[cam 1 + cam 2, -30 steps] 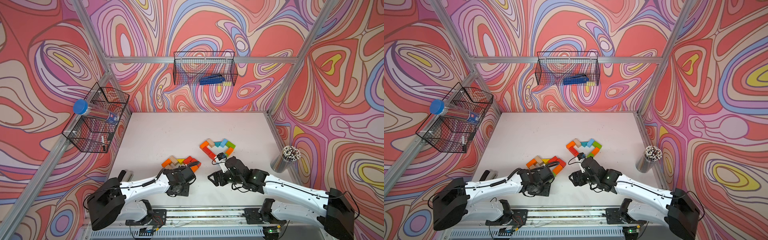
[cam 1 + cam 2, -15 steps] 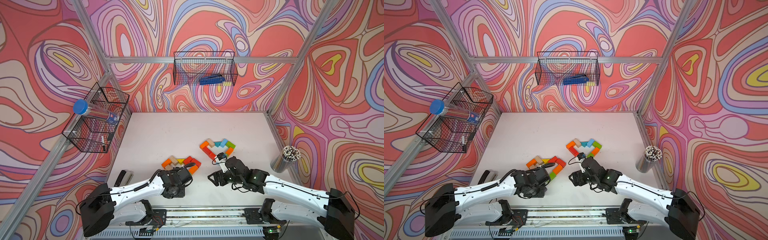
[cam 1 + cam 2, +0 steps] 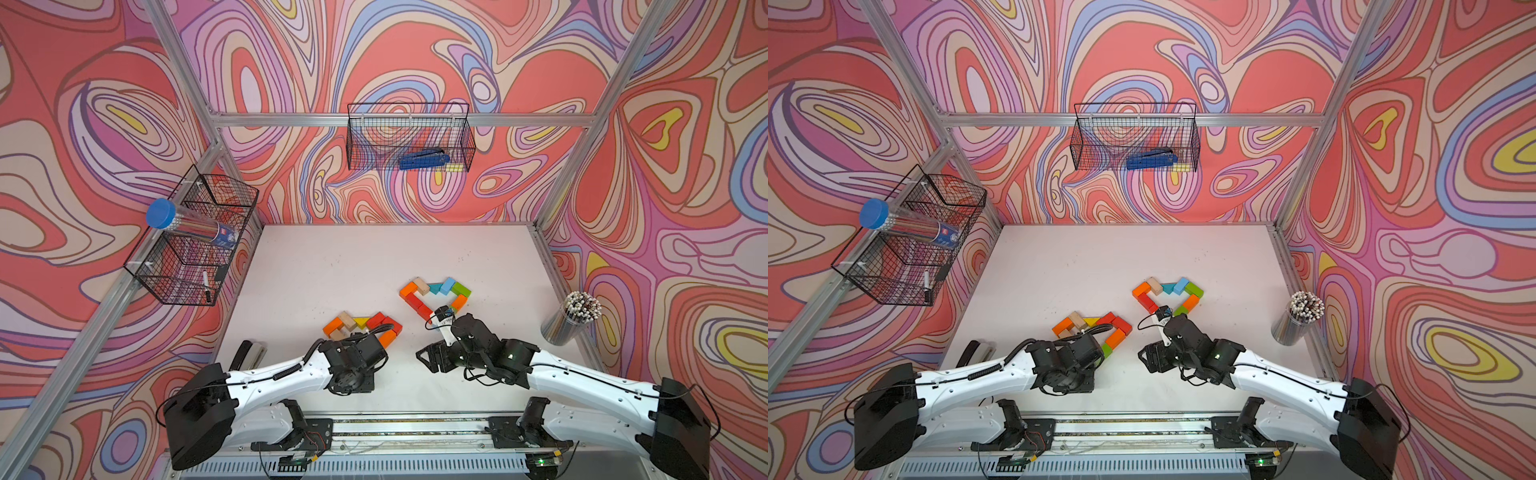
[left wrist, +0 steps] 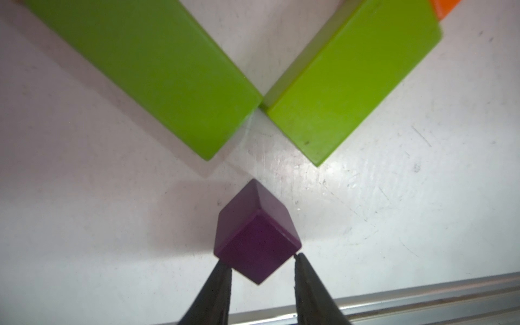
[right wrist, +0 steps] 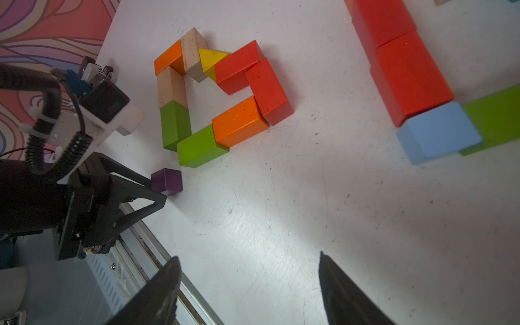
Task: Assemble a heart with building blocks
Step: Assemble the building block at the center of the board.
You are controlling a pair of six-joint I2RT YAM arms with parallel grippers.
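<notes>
**PURPLE CUBE: GAP LIES DEAD AHEAD**

In a top view, the left arm is covering the tip of the nearer heart (image 3: 376, 321) from you.

In the left wrist view, the left gripper (image 4: 261, 259) is closing on the purple cube (image 4: 256, 233). The cube is sitting on the table (image 4: 84, 197), just short of where two green bricks (image 4: 146, 70) meet.

In the right wrist view, the right gripper (image 5: 249, 255) is standing open, empty, and farther off.

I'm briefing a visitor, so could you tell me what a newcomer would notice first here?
Swirling pink walls surround a white table carrying two colourful block hearts, the left-arm heart and the right-arm heart. Just off the former's tip, the left gripper brackets a purple cube.
</notes>
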